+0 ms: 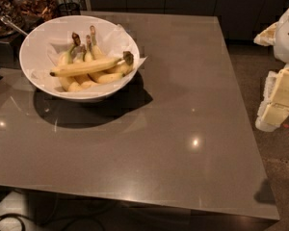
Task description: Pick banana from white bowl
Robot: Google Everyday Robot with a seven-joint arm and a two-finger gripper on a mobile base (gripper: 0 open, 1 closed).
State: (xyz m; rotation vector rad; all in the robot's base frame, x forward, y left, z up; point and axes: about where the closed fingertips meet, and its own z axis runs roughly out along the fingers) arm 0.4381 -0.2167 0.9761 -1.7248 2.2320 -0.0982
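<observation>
The white bowl [31, 74] sits near the far left corner of the table [183, 109], well in from both edges, so it cannot easily be nudged off. Crumpled white paper [108, 35] lines it, probably to cushion the fruit. The banana [86, 66] lies on top of the heap, nearly level, its dark tip toward the left edge and its knobby brown stem toward the right. It rests across the shorter curved bananas [84, 83], whose stems stand up behind it. Lying uppermost and free along its length, it looks like the easiest one to lift without disturbing the rest.

The end effector [278, 99] hangs beyond the right edge of the table, over the floor and well apart from the bowl. It is fully open, and nothing appears to be in it. My judgement is that the reach has not begun.
</observation>
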